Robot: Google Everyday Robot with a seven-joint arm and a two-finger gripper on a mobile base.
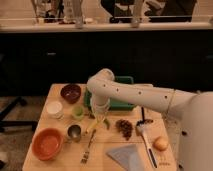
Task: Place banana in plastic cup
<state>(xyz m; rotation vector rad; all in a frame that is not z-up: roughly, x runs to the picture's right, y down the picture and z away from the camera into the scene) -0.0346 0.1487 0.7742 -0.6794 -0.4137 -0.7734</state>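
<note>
My gripper (97, 116) hangs from the white arm over the middle of the wooden table (60, 162), shut on the upper end of the banana (92, 127). The slim pale yellow banana slants down and to the left below the fingers. The plastic cup (78, 112), small and light green, stands just to the left of the gripper. It sits between the white round container (54, 108) and the arm.
A steel cup (74, 132) and an orange bowl (48, 143) stand front left, a dark red bowl (70, 92) back left. A green tray (122, 92) lies behind the arm. A green vegetable (106, 122), fork (87, 150), dark cluster (124, 127), spatula (146, 137), egg (160, 143) and grey cloth (127, 157) lie in front.
</note>
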